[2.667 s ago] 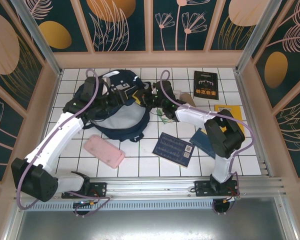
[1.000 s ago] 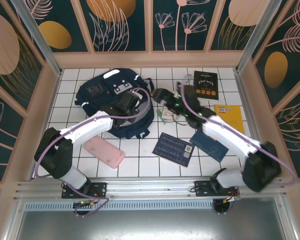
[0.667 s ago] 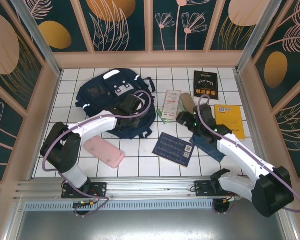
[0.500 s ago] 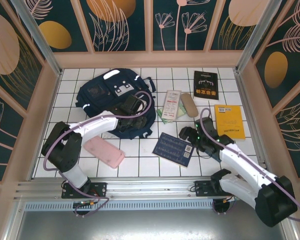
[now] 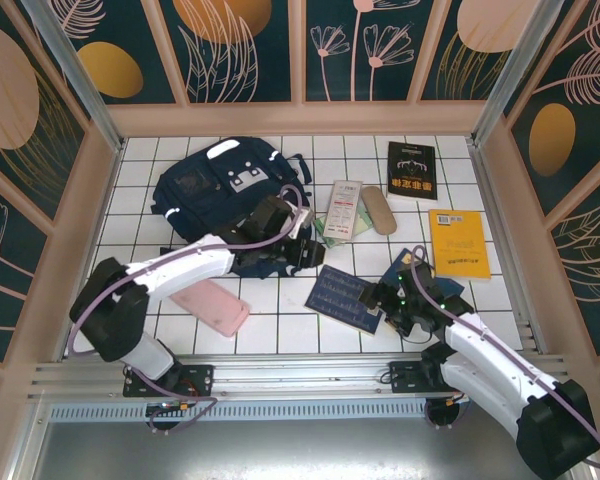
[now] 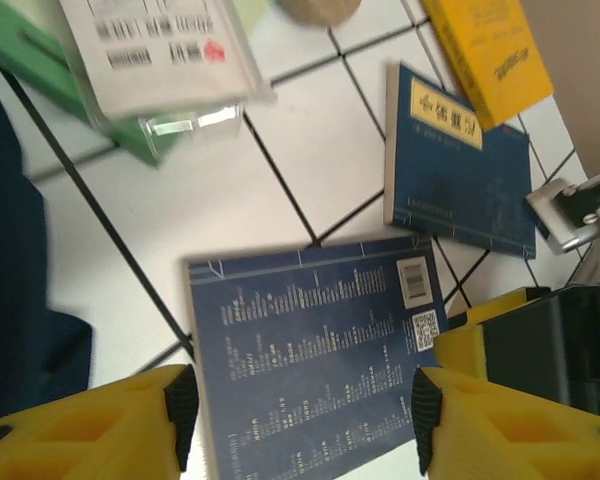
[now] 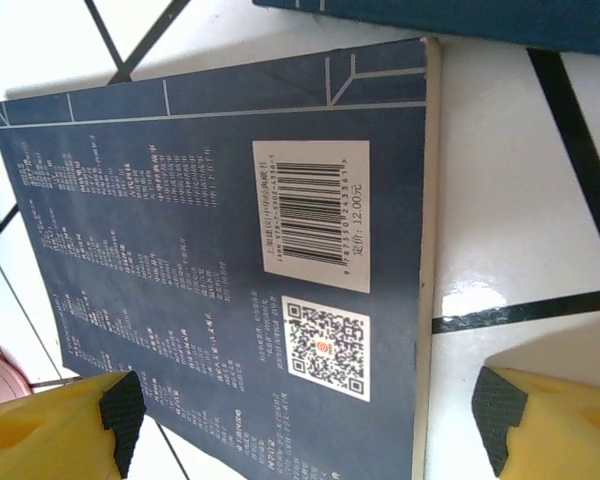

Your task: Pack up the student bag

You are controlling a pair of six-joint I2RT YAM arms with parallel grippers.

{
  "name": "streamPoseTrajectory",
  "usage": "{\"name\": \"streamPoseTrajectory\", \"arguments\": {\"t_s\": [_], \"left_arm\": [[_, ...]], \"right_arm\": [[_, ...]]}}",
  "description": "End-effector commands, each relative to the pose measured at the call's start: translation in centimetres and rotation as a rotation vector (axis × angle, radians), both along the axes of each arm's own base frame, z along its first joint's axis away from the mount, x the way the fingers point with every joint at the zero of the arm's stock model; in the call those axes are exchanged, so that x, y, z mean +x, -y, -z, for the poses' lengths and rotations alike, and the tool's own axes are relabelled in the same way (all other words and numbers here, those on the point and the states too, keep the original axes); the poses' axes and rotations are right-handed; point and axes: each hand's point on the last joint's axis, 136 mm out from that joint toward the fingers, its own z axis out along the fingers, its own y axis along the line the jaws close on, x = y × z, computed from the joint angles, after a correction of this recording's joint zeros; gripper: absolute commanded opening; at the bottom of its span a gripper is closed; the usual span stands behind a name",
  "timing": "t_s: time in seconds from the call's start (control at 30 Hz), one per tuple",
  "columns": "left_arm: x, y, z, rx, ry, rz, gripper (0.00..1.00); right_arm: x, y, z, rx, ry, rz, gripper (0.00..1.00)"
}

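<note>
The student bag (image 5: 205,185) lies at the far left of the tiled table (image 5: 280,335), and both your arms have come off it. A second ago your left gripper (image 6: 302,425) was about half open at the bag's near edge. Now it hangs just past that edge with its yellow fingers parted and nothing between them, looking down on the dark-blue barcode book (image 5: 345,297). Your right gripper (image 7: 308,420), which was up near the white box (image 5: 344,208), has swung to the near side. It hovers spread wide and empty over that book's barcode corner.

Further out, a second blue book (image 6: 458,165), the yellow book (image 5: 458,243), the black book (image 5: 411,170) and the pink pouch (image 5: 210,305) all lie on the tiles outside the bag.

The shift suggests work at the bag has paused and this book is the next pick, so most of the packing remains. Your left arm covers the bag's near side, so you cannot tell whether its mouth is open.
</note>
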Motion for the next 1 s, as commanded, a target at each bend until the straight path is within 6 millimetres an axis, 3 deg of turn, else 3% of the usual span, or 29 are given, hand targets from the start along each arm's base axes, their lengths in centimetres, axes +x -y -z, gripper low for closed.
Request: {"name": "streamPoseTrajectory", "arguments": {"t_s": [0.0,0.1,0.13,0.37,0.6,0.77,0.97], "left_arm": [[-0.7,1.2,2.2,-0.055,-0.11,-0.008,0.61],[-0.1,1.2,3.7,-0.022,-0.119,-0.029,0.61],[-0.1,1.1,5.2,0.004,-0.142,-0.036,0.61],[-1.3,1.7,9.3,0.008,-0.27,-0.023,0.61],[-2.7,3.3,9.4,-0.05,-0.318,0.048,0.59],[-3.4,2.7,10.3,-0.031,-0.337,0.052,0.59],[-3.6,2.5,10.5,-0.02,-0.337,0.055,0.59]], "right_arm": [[-0.9,-0.6,1.1,0.052,-0.041,-0.01,0.87],[-0.3,-0.9,0.6,0.079,-0.019,-0.008,0.87],[-0.2,-1.0,0.6,0.087,-0.015,-0.007,0.86],[0.8,-2.0,-0.2,0.157,0.009,-0.004,0.84],[2.1,-3.6,-2.3,0.253,0.058,-0.02,0.8],[2.6,-4.1,-3.7,0.283,0.09,-0.037,0.74],[3.3,-3.9,-6.2,0.304,0.166,-0.013,0.53]]}}
